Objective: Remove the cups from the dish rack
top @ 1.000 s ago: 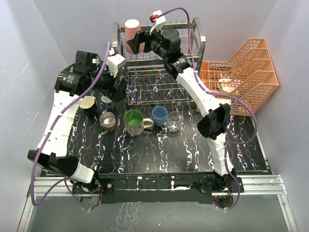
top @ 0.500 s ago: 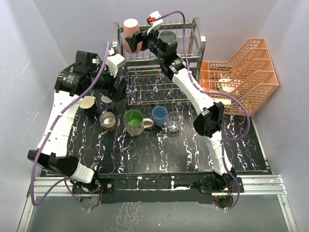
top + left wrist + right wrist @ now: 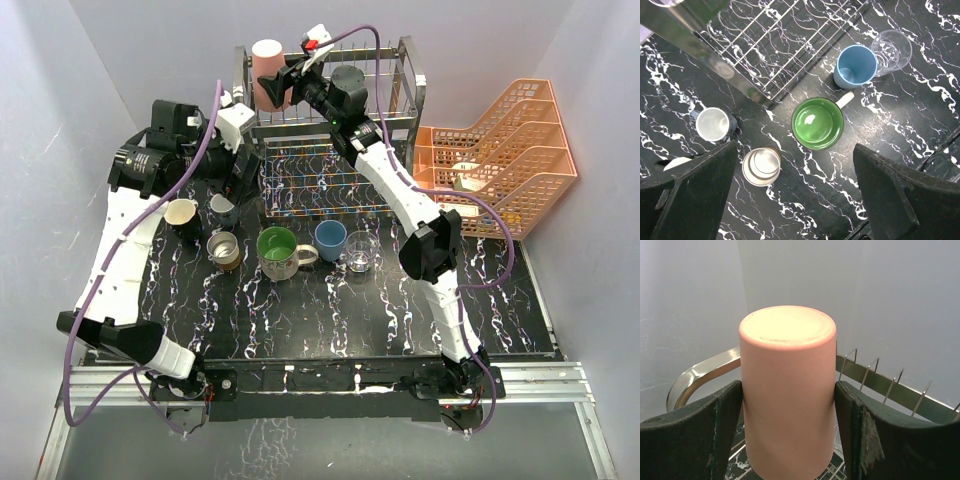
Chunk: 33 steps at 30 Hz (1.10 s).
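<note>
The salmon-pink tumbler (image 3: 267,60) stands upside down at the top left of the chrome dish rack (image 3: 408,75). My right gripper (image 3: 283,88) is shut on the tumbler (image 3: 787,385), one finger on each side. My left gripper (image 3: 240,180) is open and empty, above the table by the rack's left end. On the table in front of the rack stand the black cup with cream inside (image 3: 181,213), grey cup (image 3: 223,208), brownish metallic cup (image 3: 223,247), green-lined mug (image 3: 278,250), light-blue tumbler (image 3: 330,238) and clear glass (image 3: 361,250). The left wrist view shows the mug (image 3: 817,123) and metallic cup (image 3: 761,166) below the open left gripper (image 3: 795,200).
Orange lattice trays (image 3: 500,150) stand right of the rack. The rack's lower wire grid (image 3: 780,45) lies just behind the row of cups. Grey walls close in the back and sides.
My right gripper, holding the pink tumbler, has moved up and a little left on the rack's top tier. My left arm has shifted slightly up and left.
</note>
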Motion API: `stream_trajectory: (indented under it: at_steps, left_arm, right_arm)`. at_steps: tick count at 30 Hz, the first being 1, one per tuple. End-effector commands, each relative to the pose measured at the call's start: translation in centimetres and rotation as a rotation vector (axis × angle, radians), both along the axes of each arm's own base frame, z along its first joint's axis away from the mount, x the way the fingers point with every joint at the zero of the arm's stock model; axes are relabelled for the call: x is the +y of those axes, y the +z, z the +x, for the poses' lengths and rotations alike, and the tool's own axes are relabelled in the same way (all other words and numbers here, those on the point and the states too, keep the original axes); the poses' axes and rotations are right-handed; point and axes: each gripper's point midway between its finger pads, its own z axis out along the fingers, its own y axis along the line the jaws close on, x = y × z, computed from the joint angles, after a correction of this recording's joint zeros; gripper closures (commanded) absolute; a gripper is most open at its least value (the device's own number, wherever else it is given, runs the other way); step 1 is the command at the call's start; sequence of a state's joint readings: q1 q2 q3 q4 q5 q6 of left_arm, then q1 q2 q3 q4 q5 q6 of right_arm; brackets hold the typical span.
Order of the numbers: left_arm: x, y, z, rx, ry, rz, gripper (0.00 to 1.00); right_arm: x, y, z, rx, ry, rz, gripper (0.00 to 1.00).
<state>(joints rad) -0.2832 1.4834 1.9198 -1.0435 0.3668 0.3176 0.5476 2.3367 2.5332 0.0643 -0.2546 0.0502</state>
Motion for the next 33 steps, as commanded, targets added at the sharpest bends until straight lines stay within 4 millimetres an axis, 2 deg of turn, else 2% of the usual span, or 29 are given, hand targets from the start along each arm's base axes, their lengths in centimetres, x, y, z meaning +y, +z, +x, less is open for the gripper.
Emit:
stream_trajectory:
  at_steps: [1, 4, 9, 17, 23, 26, 27, 30, 33]
  left_arm:
    - [0.5, 1.9, 0.4, -0.056, 0.028, -0.009, 0.03]
    - [0.5, 1.9, 0.4, -0.063, 0.025, -0.008, 0.03]
    - [0.7, 2.3, 0.3, -0.085, 0.022, 0.004, 0.03]
    - [0.7, 2.9, 0.5, -0.113, 0.03, -0.011, 0.03]
    - [0.5, 3.6, 0.8, -0.154, 0.019, -0.016, 0.03]
    - [0.5, 4.5, 1.0, -0.219, 0.006, -0.019, 0.03]
    - [0.4, 5.0, 1.1, -0.257, -0.01, -0.022, 0.03]
    - [0.2, 5.4, 1.1, -0.322, -0.047, -0.02, 0.03]
    - [0.2, 5.9, 0.5, -0.382, -0.079, -0.017, 0.03]
  right_arm:
    - [-1.0, 3.9, -1.1, -0.081, 0.001, 0.065, 0.43]
    - [-2.0, 5.7, -1.7, -0.089, 0.0, 0.11, 0.54]
    - [-3.8, 9.0, -2.9, -0.124, -0.008, 0.167, 0.61]
    - [-8.1, 13.9, -4.8, -0.165, -0.046, 0.242, 0.66]
    - [-11.1, 17.1, -7.1, -0.167, -0.038, 0.292, 0.67]
    - [-11.8, 18.2, -9.1, -0.151, -0.022, 0.294, 0.68]
    - [-12.2, 18.8, -10.3, -0.147, -0.011, 0.299, 0.68]
    - [-12.7, 18.5, -12.6, -0.081, 0.019, 0.298, 0.7]
    - [-13.1, 17.7, -15.8, 0.012, 0.078, 0.302, 0.72]
